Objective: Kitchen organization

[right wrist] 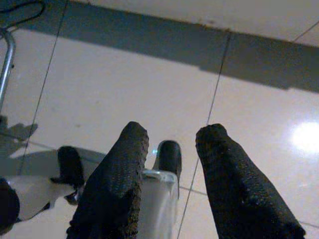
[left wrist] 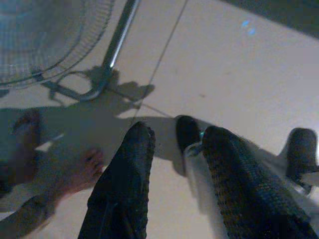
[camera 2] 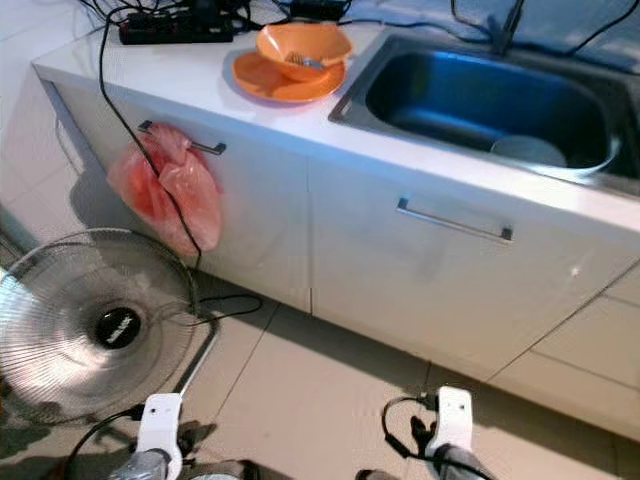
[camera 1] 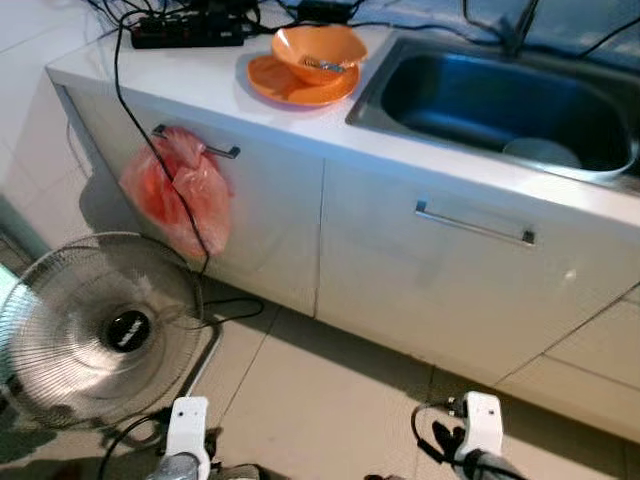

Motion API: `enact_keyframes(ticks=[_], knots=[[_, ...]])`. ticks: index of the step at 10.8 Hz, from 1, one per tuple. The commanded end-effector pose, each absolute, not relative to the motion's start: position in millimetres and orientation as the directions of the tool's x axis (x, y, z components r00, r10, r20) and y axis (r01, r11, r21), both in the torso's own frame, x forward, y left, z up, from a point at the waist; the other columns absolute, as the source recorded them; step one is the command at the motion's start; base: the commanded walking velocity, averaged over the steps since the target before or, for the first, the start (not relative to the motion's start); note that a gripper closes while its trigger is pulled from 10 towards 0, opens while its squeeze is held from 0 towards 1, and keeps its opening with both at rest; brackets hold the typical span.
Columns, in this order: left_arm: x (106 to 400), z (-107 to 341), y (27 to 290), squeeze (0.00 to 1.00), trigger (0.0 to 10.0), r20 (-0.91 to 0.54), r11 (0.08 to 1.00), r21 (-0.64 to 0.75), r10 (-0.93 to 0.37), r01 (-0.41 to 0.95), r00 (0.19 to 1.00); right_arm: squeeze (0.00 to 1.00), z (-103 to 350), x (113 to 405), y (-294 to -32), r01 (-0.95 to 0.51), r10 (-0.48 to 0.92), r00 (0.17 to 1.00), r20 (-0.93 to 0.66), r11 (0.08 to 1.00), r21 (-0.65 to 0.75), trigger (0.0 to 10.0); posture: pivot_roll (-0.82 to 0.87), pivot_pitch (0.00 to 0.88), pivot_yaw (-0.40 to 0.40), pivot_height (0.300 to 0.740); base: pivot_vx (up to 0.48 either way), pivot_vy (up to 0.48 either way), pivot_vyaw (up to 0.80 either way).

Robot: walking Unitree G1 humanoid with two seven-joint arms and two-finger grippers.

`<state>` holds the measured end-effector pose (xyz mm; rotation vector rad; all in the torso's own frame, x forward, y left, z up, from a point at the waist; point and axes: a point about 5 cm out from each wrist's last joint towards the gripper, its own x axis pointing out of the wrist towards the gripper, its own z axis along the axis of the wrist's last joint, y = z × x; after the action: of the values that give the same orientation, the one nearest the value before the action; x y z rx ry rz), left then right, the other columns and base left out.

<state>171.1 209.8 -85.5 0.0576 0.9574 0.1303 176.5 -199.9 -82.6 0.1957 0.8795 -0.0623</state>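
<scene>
An orange bowl [camera 1: 318, 50] with a utensil in it sits on an orange plate [camera 1: 285, 85] on the white counter [camera 1: 200, 95], left of the steel sink [camera 1: 490, 95]. A pale dish [camera 1: 541, 152] lies in the sink's right end. Both arms hang low in front of the cabinets: the left arm [camera 1: 187, 425] and the right arm [camera 1: 480, 420] at the bottom of the eye views. My left gripper [left wrist: 179, 134] is open over the floor tiles with nothing in it. My right gripper [right wrist: 173, 130] is likewise open and holds nothing.
A black power strip [camera 1: 190, 32] with cables lies at the counter's back left. A red plastic bag [camera 1: 178, 190] hangs on the left cabinet handle. A standing fan [camera 1: 95, 325] is on the floor at the left. A person's bare foot [left wrist: 79, 172] is near the fan's base.
</scene>
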Motion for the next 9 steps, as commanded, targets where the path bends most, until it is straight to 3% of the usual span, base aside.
enact_keyframes(ticks=[1,2,6,9], knots=[[168,-86,213,0.00,10.0,-0.819,0.991,0.114,0.133,-0.069,0.559,0.00,-84,173,-198,0.139,0.026,0.635,-0.772,0.979,0.147,10.0,0.12,0.152,0.023,0.740,0.000,0.000,-0.80],[169,-85,216,0.00,10.0,-0.817,0.991,0.125,0.134,-0.055,0.560,0.00,-87,169,-192,0.134,0.034,0.631,-0.775,0.979,0.152,10.0,0.13,0.158,0.031,0.740,0.000,0.000,-0.80],[176,-81,222,0.00,10.0,-0.799,0.989,0.136,0.149,-0.065,0.583,0.00,-89,165,-187,0.130,0.042,0.628,-0.777,0.979,0.159,10.0,0.14,0.171,0.033,0.740,0.000,0.000,0.00],[165,-89,205,0.00,10.0,-0.818,0.992,0.111,0.122,-0.053,0.562,0.00,-89,157,-206,0.124,0.025,0.621,-0.783,0.984,0.130,10.0,0.13,0.172,0.008,0.740,0.000,0.000,-0.14]])
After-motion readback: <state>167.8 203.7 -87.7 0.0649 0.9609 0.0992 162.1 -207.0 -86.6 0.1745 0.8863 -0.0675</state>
